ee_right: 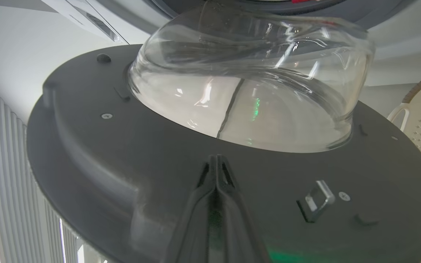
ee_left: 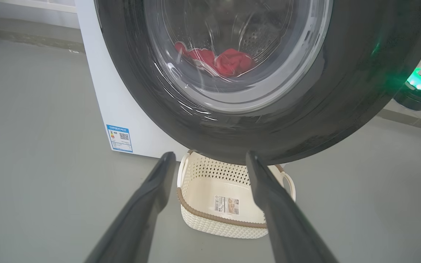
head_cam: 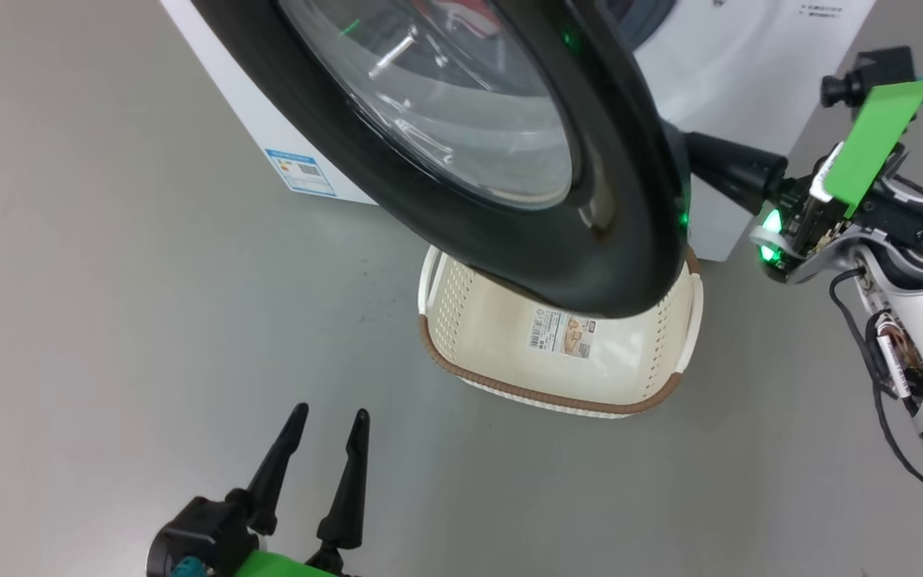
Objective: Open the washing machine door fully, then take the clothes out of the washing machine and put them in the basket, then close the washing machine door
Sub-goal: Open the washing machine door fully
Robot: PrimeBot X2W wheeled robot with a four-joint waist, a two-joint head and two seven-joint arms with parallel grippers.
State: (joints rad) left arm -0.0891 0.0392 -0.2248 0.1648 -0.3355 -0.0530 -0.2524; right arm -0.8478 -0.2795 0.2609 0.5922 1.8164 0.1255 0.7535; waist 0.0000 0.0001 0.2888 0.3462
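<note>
Two grippers show in the head view: the left gripper (head_cam: 330, 413) hangs well apart from the door (head_cam: 461, 104), fingers spread wide and empty; the right gripper (head_cam: 718, 164) reaches behind the door's right edge. The basket (head_cam: 469, 320) sits on the floor (head_cam: 109, 320), partly under the door, near the machine (head_cam: 734, 72). Left wrist view: red clothes (ee_left: 228, 62) lie inside the machine, behind the door's glass, above the basket. Right wrist view: the right gripper's fingers are pressed together, gripping nothing, tips at the door's inner face.
</note>
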